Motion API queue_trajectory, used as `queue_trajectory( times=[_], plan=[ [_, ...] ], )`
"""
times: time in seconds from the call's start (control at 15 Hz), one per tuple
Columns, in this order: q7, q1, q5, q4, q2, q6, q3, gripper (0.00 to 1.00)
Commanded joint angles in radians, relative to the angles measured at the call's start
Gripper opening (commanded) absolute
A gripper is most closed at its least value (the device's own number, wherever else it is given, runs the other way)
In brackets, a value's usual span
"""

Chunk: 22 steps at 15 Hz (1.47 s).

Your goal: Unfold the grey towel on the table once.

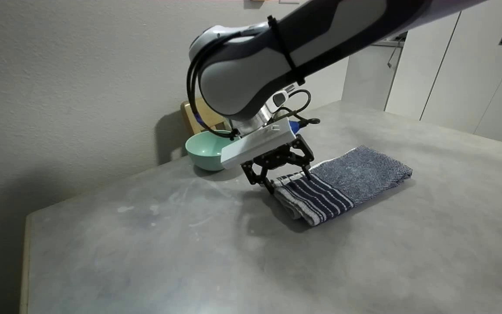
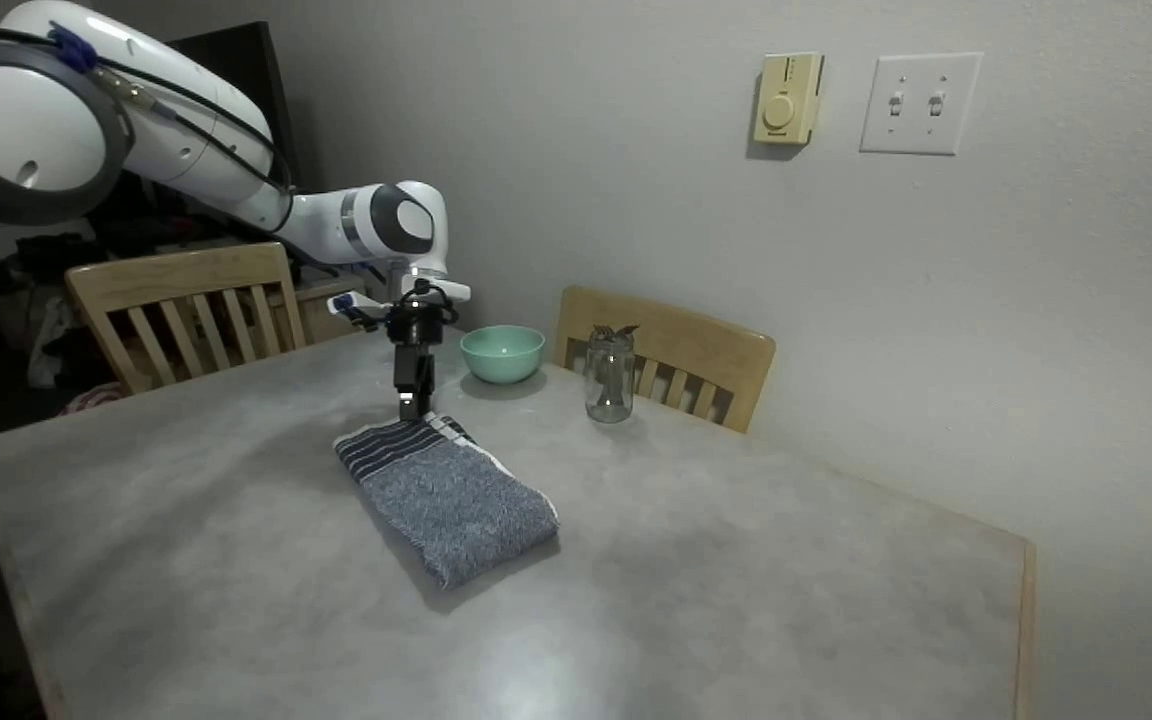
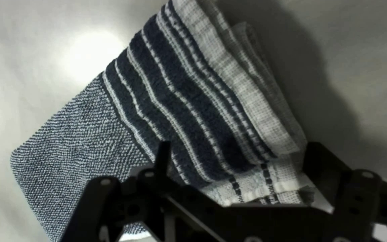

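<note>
In an exterior view, my gripper (image 1: 289, 183) is unclenched, jaws spread wide, at the striped end of the grey towel (image 1: 362, 174), which lies folded right of centre on the table (image 1: 146, 261). My white wrist bracket (image 1: 255, 144) partly hides the teal bowl (image 1: 205, 151), upper centre. White cabinet doors (image 1: 473, 65), upper right, show only here.

In an exterior view, my jaws are edge-on, spread unreadable; the towel lies left of centre. In full here: glass jar (image 2: 593, 395) with cutlery (image 2: 615, 342), right of the bowl; thermostat (image 2: 788, 100) and switch plate (image 2: 921, 103), upper right. Wooden chairs (image 2: 676, 330) stand beyond the table, upper left and centre.

Wrist view: only this one resolves the towel's weave and stacked white hems, part of them between my fingers (image 3: 319, 161), lower right. Finger contact: I cannot tell. My gripper hides part of the towel.
</note>
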Motion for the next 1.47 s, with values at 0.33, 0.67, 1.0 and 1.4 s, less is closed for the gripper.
queue_trajectory(
  times=[0.33,0.67,1.0,1.4],
  plan=[
    [-0.02,-0.013,0.014,0.037,0.005,-0.05,-0.002,1.0],
    [-0.039,-0.021,0.058,0.046,0.004,-0.139,0.022,1.0],
    [-0.037,-0.022,0.081,0.062,0.009,-0.216,0.022,1.0],
    [-0.036,-0.022,0.072,0.066,0.014,-0.245,0.014,1.0]
  ],
)
